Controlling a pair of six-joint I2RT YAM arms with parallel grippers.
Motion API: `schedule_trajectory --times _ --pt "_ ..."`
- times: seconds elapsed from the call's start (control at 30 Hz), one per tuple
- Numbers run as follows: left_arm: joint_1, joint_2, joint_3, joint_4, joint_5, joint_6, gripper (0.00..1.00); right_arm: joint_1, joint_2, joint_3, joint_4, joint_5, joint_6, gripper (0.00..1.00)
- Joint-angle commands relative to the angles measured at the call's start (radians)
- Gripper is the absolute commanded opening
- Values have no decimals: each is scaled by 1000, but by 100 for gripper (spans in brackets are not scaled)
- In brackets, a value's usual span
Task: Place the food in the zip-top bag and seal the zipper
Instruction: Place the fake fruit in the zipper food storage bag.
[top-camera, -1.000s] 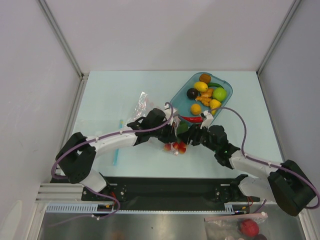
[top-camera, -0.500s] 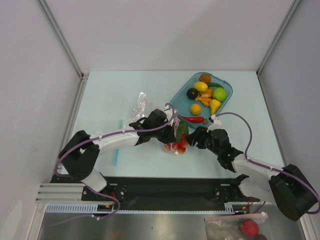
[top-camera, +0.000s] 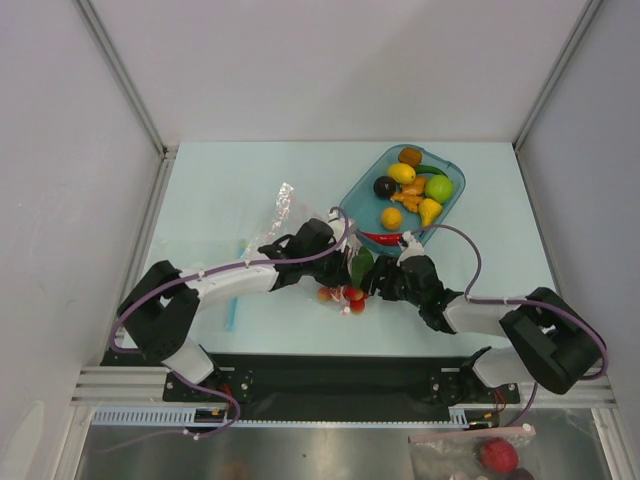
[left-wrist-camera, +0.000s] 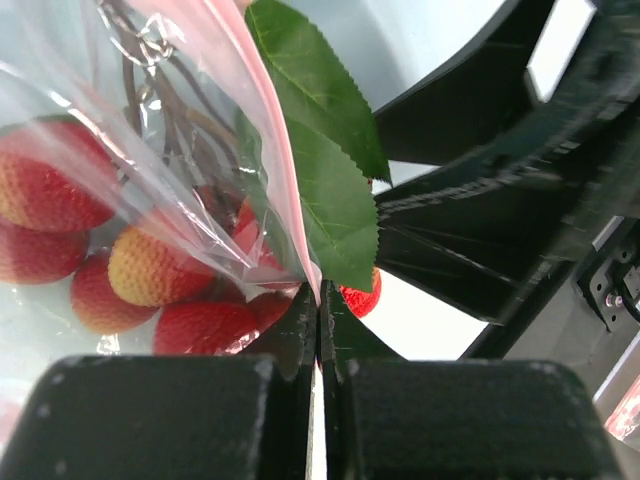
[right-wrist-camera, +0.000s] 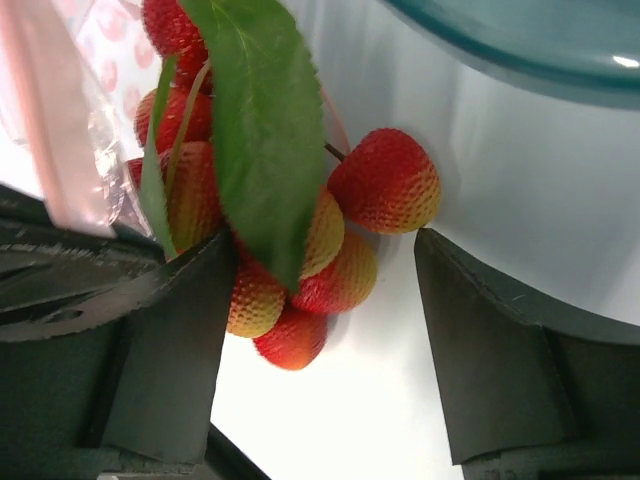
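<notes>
My left gripper (left-wrist-camera: 320, 322) is shut on the pink zipper (left-wrist-camera: 283, 170) at the mouth of the clear zip-top bag (top-camera: 284, 213). A cluster of red balls with green leaves (right-wrist-camera: 300, 265) is the food at the bag's mouth; in the left wrist view most of it shows through the plastic (left-wrist-camera: 150, 290). My right gripper (right-wrist-camera: 320, 350) is open around the cluster's lower end, its left finger (right-wrist-camera: 165, 350) against the fruit and its right finger apart from it. From above, the left gripper (top-camera: 337, 262) and the right gripper (top-camera: 370, 284) meet by the cluster (top-camera: 345, 295). More food lies in the teal tray (top-camera: 356, 189).
The tray holds a lemon (top-camera: 402, 173), a dark plum (top-camera: 384, 187), a green fruit (top-camera: 438, 188) and a red chilli (top-camera: 383, 238). A light-blue stick (top-camera: 232, 312) lies under the left arm. Another bag with a red ball (top-camera: 497, 454) sits off the table, bottom right.
My right gripper has opened wider and come down around the red cluster. The left gripper has stayed shut on the zipper.
</notes>
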Motion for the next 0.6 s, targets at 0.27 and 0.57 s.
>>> schedule_trajectory --times 0.27,0.57 --pt "2 9 24 25 15 12 0 18 112 64 36 -24 6 68" --pt "2 32 30 17 12 7 0 23 144 78 61 -50 6 46"
